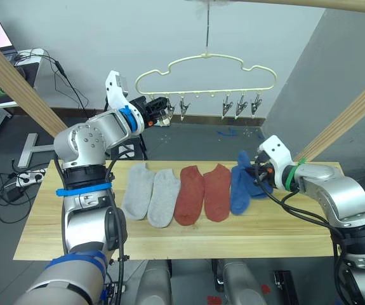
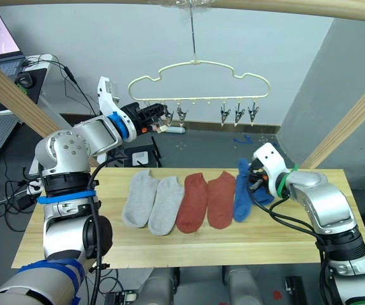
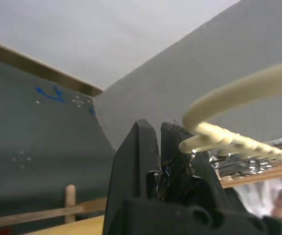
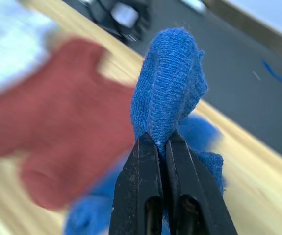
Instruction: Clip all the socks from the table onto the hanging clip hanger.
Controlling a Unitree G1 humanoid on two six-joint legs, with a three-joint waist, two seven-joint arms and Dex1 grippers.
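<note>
Light yellowish wood table (image 1: 245, 238) carries your grey, rust-red and blue socks in a row. Your right gripper (image 4: 161, 143) is clamped on a blue knit sock (image 4: 170, 98) at the right end. Left gripper (image 1: 163, 108), fingers together, sits at the left clip of the cream-yellow wavy wire clip hanger (image 1: 204, 70) hanging farther back.

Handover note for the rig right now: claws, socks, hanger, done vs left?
Right claw: shut on the cuff of a blue fabric sock, its lower part on the light wooden table.
Left claw: raised at the left clips of the cream wavy wire clip hanger; looks shut.
On the table: two grey socks, two rust-red socks, second blue sock.
Done: nothing clipped. Left: all six.
</note>
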